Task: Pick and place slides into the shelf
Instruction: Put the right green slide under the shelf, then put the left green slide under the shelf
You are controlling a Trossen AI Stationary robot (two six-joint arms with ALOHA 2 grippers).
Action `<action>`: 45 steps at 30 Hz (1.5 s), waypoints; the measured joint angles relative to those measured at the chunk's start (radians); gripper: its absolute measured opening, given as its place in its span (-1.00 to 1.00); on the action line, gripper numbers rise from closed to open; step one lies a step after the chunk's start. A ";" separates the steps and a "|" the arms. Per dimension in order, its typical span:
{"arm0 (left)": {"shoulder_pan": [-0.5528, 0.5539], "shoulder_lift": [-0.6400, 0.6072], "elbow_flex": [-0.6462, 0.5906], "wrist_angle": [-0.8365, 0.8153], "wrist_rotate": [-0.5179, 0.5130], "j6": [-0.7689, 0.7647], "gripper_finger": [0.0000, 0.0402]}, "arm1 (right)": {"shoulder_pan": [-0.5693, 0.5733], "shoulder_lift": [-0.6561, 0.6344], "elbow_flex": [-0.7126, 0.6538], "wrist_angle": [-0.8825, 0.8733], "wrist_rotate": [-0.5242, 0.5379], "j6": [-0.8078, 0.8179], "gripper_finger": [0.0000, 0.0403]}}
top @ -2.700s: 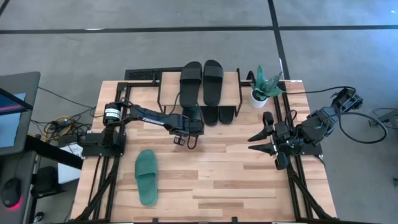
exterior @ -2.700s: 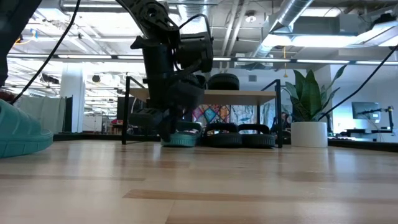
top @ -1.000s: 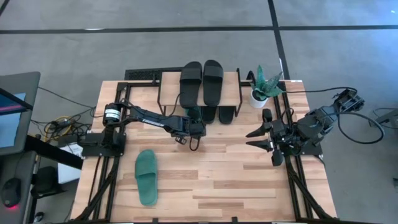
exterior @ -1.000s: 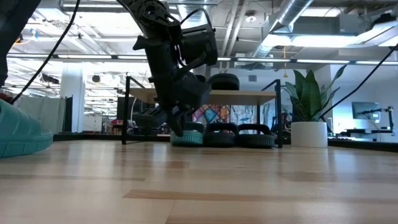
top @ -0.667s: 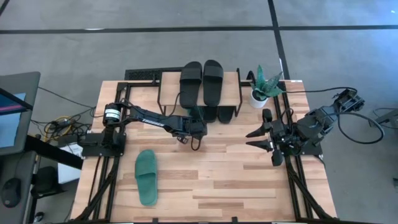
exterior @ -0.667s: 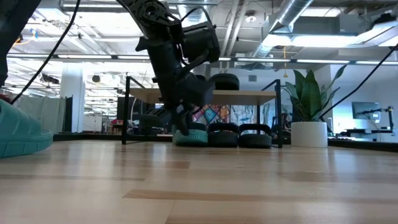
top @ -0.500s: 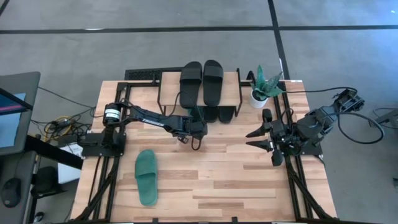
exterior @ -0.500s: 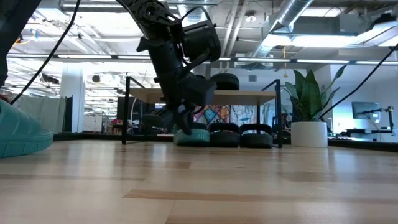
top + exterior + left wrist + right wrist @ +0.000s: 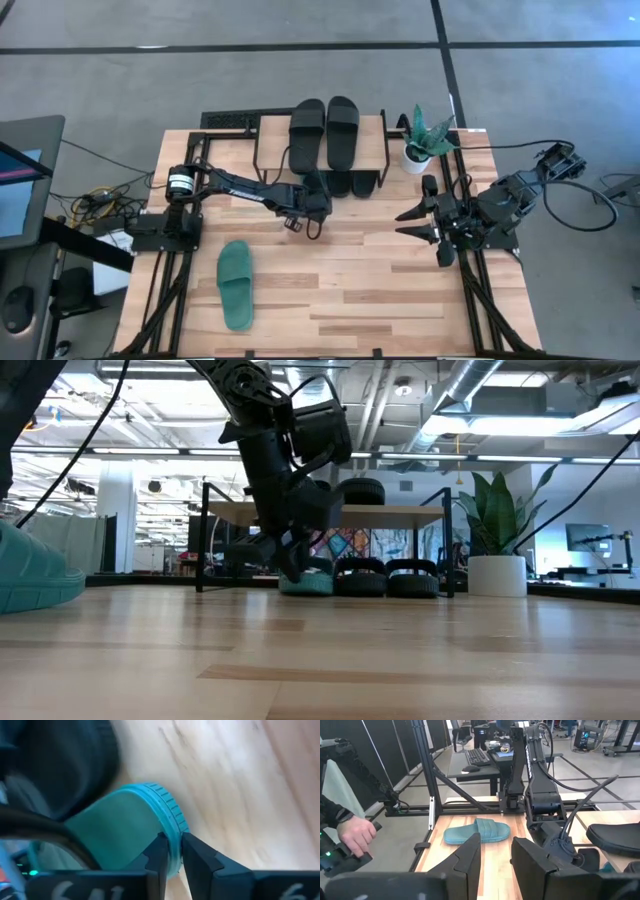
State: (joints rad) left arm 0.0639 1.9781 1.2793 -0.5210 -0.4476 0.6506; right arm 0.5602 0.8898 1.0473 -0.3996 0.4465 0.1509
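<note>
My left gripper [image 9: 314,200] is at the shelf's near edge, shut on a dark green slide [image 9: 125,830] that lies on the table [image 9: 312,580] next to two black slides [image 9: 385,578] under the shelf [image 9: 400,512]. Two more black slides [image 9: 324,132] lie flat on the shelf's top [image 9: 375,135]. The second green slide [image 9: 236,285] lies sole-down on the table's near left part. My right gripper [image 9: 405,225] waits open at the right edge, touching nothing. My left gripper pinches the green slide's rounded near end by its ribbed sole rim [image 9: 172,827] between the two fingers [image 9: 159,854]. The fingers come slanting down from the table's near-left side. The slide rests on the table, its far part under the shelf.
A potted plant [image 9: 425,140] stands right of the shelf at the far right corner. The shelf's thin black legs [image 9: 205,535] flank the slides. Bare wood lies in the table's middle and near right [image 9: 380,290]. A person's hand [image 9: 355,834] shows beyond the near edge.
My left gripper has moved a little to the right and has closed. The green slide has slid along the table with it, closer to the black slides under the shelf.
</note>
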 joint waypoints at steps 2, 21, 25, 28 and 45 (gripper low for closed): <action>0.000 0.000 0.000 -0.030 0.017 -0.028 -0.77 | 0.000 0.000 0.000 0.000 0.000 0.000 -0.52; 0.001 0.000 0.000 0.022 -0.036 -0.097 -0.75 | 0.000 0.000 0.000 0.001 0.000 0.018 -0.52; 0.001 0.000 0.000 0.020 -0.038 -0.109 -0.75 | 0.000 0.000 0.000 0.001 0.000 0.018 -0.52; 0.001 0.000 0.000 0.020 -0.019 -0.130 -0.75 | 0.001 0.000 0.000 0.000 0.000 0.018 -0.52; 0.003 0.000 0.000 0.010 -0.004 -0.168 -0.27 | 0.002 0.000 0.000 0.000 0.000 0.026 -0.52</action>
State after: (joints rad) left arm 0.0673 1.9785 1.2793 -0.5109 -0.4514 0.4831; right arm 0.5625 0.8898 1.0473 -0.3996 0.4465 0.1764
